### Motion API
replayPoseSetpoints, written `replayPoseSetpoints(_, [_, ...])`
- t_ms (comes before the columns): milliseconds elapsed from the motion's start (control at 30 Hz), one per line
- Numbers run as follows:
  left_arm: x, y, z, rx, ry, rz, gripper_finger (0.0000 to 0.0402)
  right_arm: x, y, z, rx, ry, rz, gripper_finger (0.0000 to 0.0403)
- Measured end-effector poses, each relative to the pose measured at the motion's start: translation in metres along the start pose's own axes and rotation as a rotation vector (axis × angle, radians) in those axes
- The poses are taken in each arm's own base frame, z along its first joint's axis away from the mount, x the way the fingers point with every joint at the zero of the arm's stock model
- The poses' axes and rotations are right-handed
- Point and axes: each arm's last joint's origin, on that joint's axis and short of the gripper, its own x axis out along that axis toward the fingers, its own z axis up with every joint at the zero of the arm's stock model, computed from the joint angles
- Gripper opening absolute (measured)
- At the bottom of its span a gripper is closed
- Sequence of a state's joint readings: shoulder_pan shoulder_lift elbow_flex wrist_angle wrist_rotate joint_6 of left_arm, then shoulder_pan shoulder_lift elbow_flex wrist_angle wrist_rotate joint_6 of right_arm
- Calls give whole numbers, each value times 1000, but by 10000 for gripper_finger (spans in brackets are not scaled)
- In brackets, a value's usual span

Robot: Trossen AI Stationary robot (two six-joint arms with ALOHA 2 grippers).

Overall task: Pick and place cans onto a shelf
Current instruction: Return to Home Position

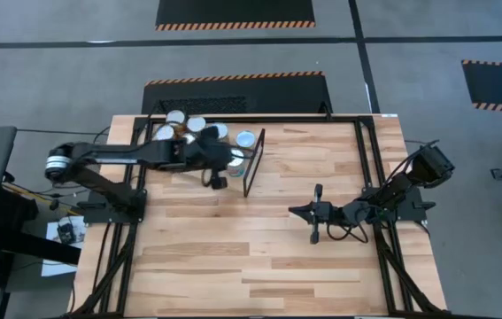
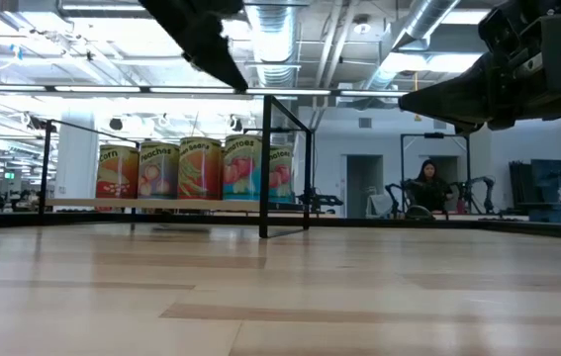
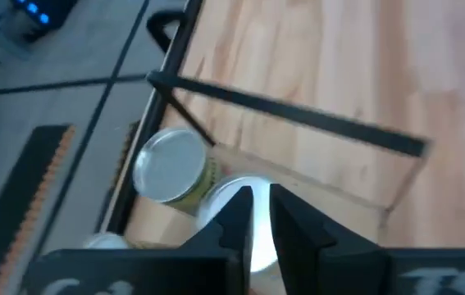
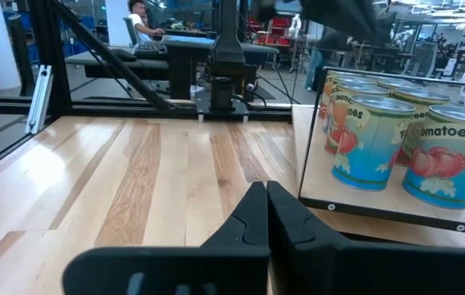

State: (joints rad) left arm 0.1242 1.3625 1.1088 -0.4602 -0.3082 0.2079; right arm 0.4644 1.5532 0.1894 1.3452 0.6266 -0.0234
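Several cans stand upright on their bases in a cluster on the shelf (image 2: 82, 204), a light board with a black frame (image 1: 254, 164) at its right end, at the table's far left. The cans (image 1: 196, 125) show silver tops; the low view shows their labels (image 2: 199, 169), and the right wrist view shows two tomato cans (image 4: 362, 139). My left gripper (image 1: 214, 178) hangs above the shelf's near side, clear of the cans, its fingers (image 3: 236, 215) a narrow gap apart and empty. A can top (image 3: 169, 165) shows below it. My right gripper (image 1: 316, 215) is shut and empty over the table's right middle.
Black rails (image 1: 367, 168) run along the table's left and right sides. The bare wood tabletop (image 1: 233, 257) stretches between the shelf and the near edge. A person (image 2: 426, 188) sits in the room far behind the table.
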Motion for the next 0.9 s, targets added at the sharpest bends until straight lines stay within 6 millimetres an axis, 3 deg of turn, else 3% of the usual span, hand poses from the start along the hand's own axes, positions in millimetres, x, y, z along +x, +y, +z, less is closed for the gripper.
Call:
replayPoseSetpoints(133, [-16, -9, -23, -65, -128, -45, 5, 0, 0, 1, -1, -3, -1, 6])
replayPoseSetpoints(367, [-28, -29, -75, -168, -363, -139, 1, 8, -12, 2, 1, -16, -8, 5])
replayPoseSetpoints(633, [-36, -40, -117, -206, -473, -256, 0, 21, -53, 19, 35, -54, 130, 3])
replayPoseSetpoints(900, [-32, -45, -151, -228, -568, -262, 0, 14, -100, 29, -25, 45, 49, 4])
